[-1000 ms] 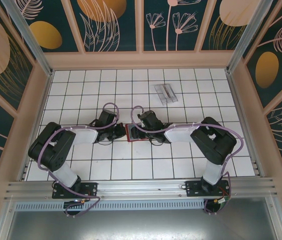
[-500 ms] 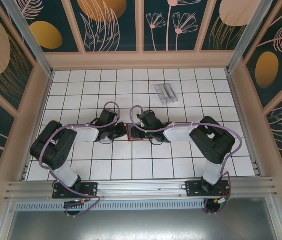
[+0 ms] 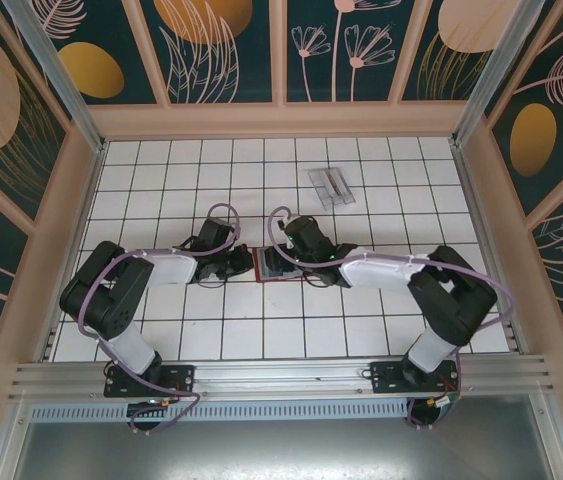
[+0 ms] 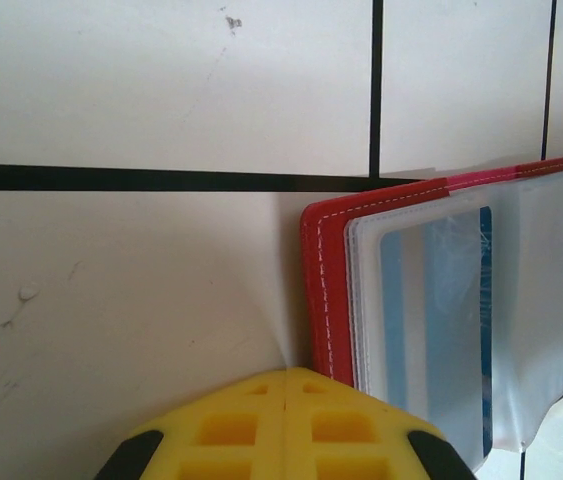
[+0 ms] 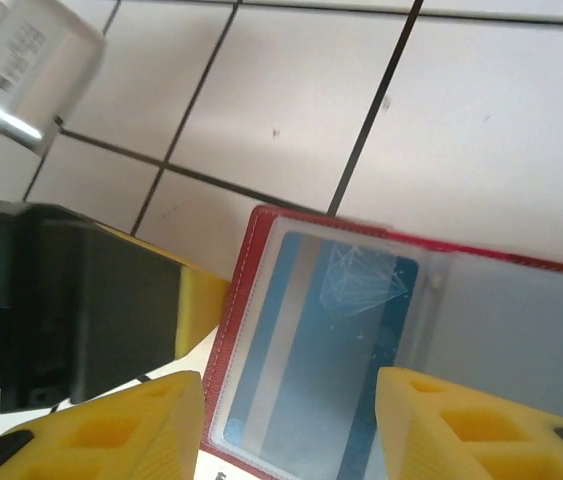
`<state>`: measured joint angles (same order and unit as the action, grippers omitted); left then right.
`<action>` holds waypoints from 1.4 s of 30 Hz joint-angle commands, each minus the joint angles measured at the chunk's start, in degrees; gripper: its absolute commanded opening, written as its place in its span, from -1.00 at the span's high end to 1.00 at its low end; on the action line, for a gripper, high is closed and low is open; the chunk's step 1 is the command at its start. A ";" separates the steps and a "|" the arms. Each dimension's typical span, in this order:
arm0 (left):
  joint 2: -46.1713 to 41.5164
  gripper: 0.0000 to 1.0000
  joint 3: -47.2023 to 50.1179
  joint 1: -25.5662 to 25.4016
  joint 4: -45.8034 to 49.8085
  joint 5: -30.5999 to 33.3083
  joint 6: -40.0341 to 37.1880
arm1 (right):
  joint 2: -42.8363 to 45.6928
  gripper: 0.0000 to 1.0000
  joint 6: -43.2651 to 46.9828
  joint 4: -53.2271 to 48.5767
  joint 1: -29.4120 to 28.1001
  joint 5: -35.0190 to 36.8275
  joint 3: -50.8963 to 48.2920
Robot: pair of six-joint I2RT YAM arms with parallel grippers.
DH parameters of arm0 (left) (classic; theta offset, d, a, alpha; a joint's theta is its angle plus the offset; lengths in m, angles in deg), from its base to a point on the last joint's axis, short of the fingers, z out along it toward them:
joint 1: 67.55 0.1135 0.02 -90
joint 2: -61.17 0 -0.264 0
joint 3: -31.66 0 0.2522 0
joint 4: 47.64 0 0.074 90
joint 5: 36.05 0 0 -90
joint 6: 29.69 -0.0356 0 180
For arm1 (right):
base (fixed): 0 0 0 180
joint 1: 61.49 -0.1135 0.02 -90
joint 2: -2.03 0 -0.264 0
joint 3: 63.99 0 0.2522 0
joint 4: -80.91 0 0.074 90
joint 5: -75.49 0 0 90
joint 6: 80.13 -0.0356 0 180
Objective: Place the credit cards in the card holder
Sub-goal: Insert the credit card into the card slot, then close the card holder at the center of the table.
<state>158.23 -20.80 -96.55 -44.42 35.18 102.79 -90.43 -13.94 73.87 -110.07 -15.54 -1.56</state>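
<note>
A: Where's the card holder (image 4: 323,290)?
B: Lying open on the white-tiled table (image 3: 161,180), between the two arms. A teal-blue credit card (image 5: 331,350) sits behind its clear pocket.
A: The left tool (image 4: 286,375)?
B: Yellow fingers pressed together, nothing in them. The tip is just beside the holder's red edge.
A: And the right tool (image 5: 289,385)?
B: Fingers apart, gripping nothing, poised over the card pocket. A clear plastic case (image 3: 331,186) lies well apart, farther back.
</note>
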 commanded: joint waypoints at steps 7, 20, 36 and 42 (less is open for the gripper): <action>4.55 1.00 -0.82 -1.03 1.90 0.40 -3.35 | 9.60 -0.09 -1.87 -9.52 7.25 8.86 -4.77; 4.16 1.00 -0.78 -1.02 2.03 0.07 -3.02 | 8.06 -0.08 -2.11 -8.10 15.80 -3.81 -8.64; 1.47 1.00 -0.66 -1.02 1.98 -2.68 -1.16 | 3.18 0.96 -2.73 1.16 16.55 -10.05 -10.15; -3.60 1.00 -0.94 -1.00 0.91 -6.48 1.52 | -0.46 1.00 -4.17 3.71 13.93 -13.36 -9.52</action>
<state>157.59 -21.82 -97.01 -43.33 32.03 102.35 -89.03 -17.03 74.97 -94.57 -25.40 -10.83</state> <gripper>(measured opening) 0.062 0.052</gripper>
